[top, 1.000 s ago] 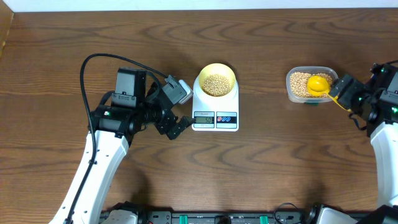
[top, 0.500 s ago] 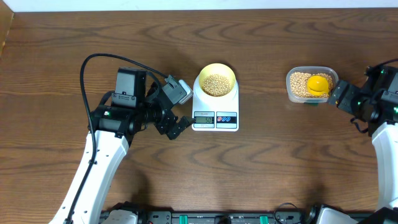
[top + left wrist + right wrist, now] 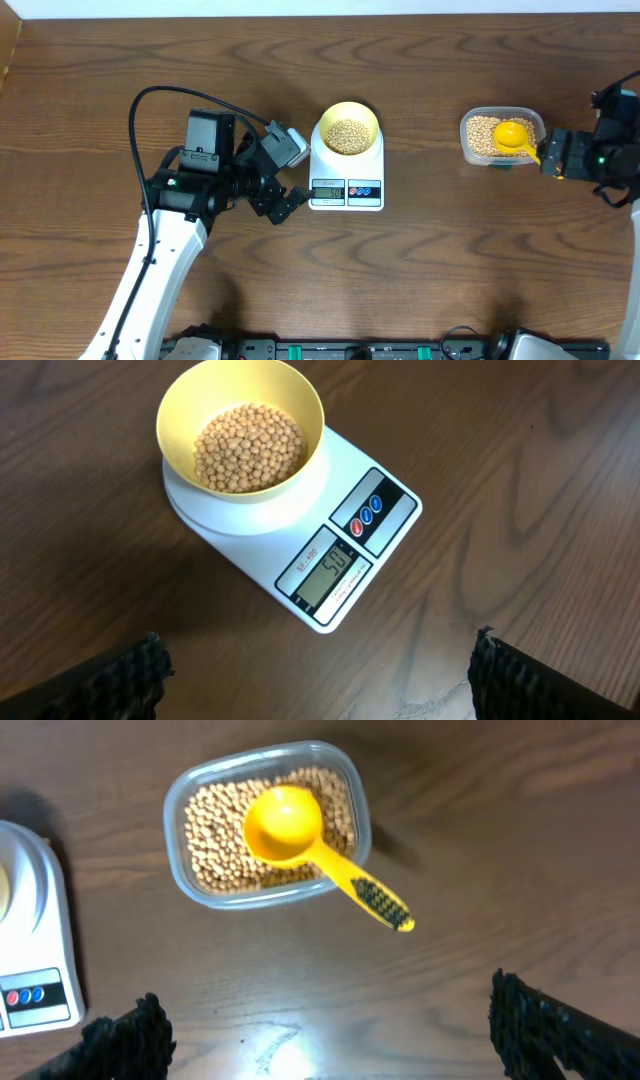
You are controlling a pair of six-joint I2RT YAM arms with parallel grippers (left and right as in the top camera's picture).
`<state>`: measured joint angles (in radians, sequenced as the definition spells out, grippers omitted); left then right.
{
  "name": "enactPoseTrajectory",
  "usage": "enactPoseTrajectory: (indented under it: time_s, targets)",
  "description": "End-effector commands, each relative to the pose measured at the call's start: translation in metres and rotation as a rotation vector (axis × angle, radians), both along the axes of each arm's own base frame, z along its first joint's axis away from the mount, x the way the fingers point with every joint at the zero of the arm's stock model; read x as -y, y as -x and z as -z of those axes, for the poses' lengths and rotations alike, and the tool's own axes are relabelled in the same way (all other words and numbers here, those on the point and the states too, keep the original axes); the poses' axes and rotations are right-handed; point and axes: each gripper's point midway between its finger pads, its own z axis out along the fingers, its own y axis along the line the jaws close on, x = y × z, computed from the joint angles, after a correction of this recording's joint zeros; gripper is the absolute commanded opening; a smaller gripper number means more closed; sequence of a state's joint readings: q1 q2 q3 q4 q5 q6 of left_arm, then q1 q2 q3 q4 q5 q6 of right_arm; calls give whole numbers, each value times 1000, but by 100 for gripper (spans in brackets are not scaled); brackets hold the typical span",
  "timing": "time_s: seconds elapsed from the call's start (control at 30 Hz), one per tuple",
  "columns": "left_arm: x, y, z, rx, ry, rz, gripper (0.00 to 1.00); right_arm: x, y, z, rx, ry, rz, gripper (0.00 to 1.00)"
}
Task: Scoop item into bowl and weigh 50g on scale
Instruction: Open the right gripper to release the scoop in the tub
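The pale-yellow bowl (image 3: 347,130) (image 3: 240,430) sits on the platform of the white scale (image 3: 348,178) (image 3: 300,530) and holds tan beans (image 3: 347,135) (image 3: 247,448). The scale display (image 3: 332,570) reads about 50. My left gripper (image 3: 290,200) (image 3: 315,680) is open and empty, just left of the scale's front. My right gripper (image 3: 552,158) (image 3: 330,1035) is open and empty, to the right of the clear tub. A corner of the scale (image 3: 30,960) shows in the right wrist view.
A clear plastic tub (image 3: 500,137) (image 3: 265,835) of beans stands at the right. A yellow scoop (image 3: 515,138) (image 3: 300,835) lies in it, its handle over the tub's right rim. A black cable (image 3: 160,95) loops above the left arm.
My right gripper has let go of the scoop's handle and drawn back to the right. The scoop stays in the tub. The left arm has not moved.
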<state>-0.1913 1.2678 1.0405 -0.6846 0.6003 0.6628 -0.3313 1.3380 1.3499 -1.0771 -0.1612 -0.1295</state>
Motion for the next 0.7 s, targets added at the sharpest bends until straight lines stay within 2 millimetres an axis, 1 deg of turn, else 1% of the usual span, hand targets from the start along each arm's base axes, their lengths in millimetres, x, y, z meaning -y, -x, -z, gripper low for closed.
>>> enactPoseTrajectory:
  time_s: [0.0, 0.67]
  targets:
    - [0, 2, 4, -10, 3, 13, 98, -1, 2, -12, 20, 48, -81, 99]
    - [0, 2, 4, -10, 3, 13, 98, 0, 1, -12, 20, 47, -69, 99]
